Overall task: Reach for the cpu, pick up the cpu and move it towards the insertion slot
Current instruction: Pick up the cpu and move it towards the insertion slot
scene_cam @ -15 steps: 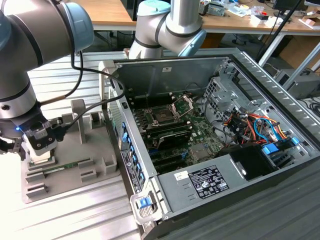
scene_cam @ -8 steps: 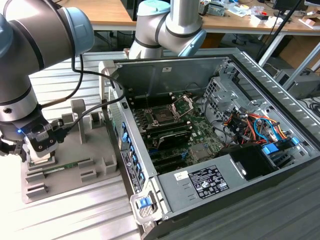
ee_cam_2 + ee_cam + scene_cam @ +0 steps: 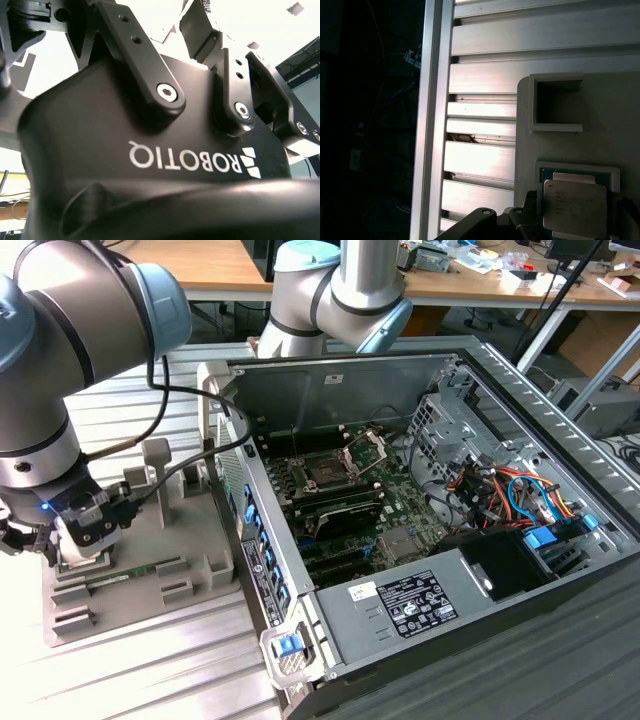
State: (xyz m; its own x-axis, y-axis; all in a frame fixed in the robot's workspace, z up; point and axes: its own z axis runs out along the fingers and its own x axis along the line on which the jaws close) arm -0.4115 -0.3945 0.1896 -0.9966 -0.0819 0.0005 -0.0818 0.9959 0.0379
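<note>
Now | cpu (image 3: pixel 575 207) in fixture (image 3: pixel 555 145) | jaws at its edge, closure cannot tell | insertion slot (image 3: pixel 326 473) well apart

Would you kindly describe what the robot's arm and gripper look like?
The arm has silver-grey tubular links with pale blue joint caps, and a black cable runs beside it. The gripper is matt black; the second wrist view shows silver screw heads and white lettering on its body.
</note>
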